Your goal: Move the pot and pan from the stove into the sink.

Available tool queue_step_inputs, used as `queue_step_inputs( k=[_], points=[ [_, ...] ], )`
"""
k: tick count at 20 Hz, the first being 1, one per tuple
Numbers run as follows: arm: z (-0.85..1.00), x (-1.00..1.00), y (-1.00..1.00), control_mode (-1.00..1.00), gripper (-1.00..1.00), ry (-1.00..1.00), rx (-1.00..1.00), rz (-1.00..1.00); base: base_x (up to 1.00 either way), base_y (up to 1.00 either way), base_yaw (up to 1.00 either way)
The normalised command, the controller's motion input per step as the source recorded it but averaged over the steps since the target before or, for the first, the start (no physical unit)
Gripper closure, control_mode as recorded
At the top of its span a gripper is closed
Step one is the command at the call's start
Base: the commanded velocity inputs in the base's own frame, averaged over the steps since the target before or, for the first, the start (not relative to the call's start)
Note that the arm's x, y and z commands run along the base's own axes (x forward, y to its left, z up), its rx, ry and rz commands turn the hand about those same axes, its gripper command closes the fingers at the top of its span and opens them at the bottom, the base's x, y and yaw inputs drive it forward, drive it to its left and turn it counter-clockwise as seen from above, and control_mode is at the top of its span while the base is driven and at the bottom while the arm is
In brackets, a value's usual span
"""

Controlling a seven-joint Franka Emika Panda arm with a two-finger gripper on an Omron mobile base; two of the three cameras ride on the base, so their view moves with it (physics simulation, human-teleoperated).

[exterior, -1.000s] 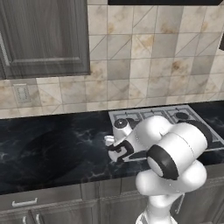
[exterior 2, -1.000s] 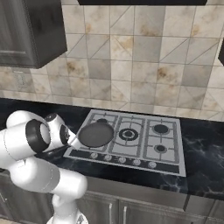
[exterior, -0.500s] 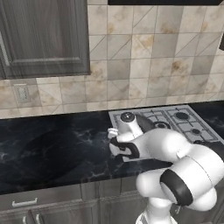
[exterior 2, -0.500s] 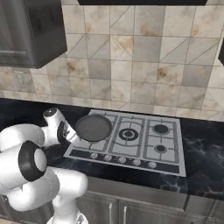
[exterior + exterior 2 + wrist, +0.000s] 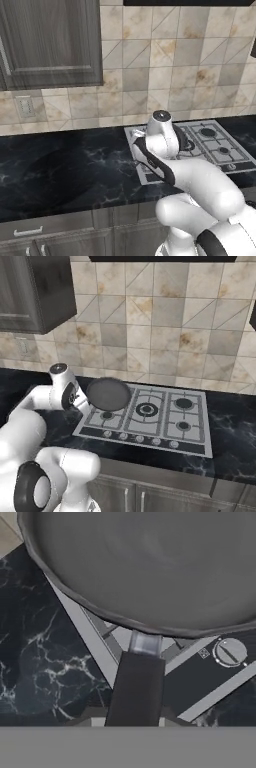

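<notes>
Since the earlier pictures the arm has shifted only a little at the front left of the stove (image 5: 150,413): a second ago its wrist was already out by the pan's handle, and it is still there now, while the claw has drawn in from wide to a narrow grip.

In the hand view the pan's long dark handle (image 5: 136,687) runs straight down toward 6 o'clock and passes out of sight at the bottom edge, where the fingertips are. The claw's fingertips show there, on either side of the handle; its jaws are nearly closed, and I judge they are clamped on that handle. The pan's bowl takes up the top of that view, from 10 round to 2 o'clock, and one of the stove's knobs (image 5: 229,651) lies at about 4 o'clock.

In the right base view the pan sits over the stove's rear left burner, and it looks slightly raised, though I cannot be sure it has left the grate.

The step in hand is the pan's pick-up. The sink (image 5: 47,172) does not show in the left base view; the bench to the left of the stove is flat dark worktop. The next move calls for a clean lift, then a level carry to the sink, since a long handle held at its end invites tipping.
</notes>
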Motion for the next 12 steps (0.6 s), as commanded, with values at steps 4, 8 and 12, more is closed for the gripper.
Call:
queue_step_inputs(
  k=[4,8,12],
  points=[
    [0.65,-0.71,-0.19,-1.00,1.00,0.00,0.03,-0.04,0.00,0.00,0.00],
    [0.39,-0.97,-0.15,-1.00,1.00,0.00,0.00,0.02,0.00,0.00,0.00],
    [0.25,-0.99,-0.08,-1.00,1.00,0.00,0.00,0.12,0.00,0.00,0.00]
  ],
)
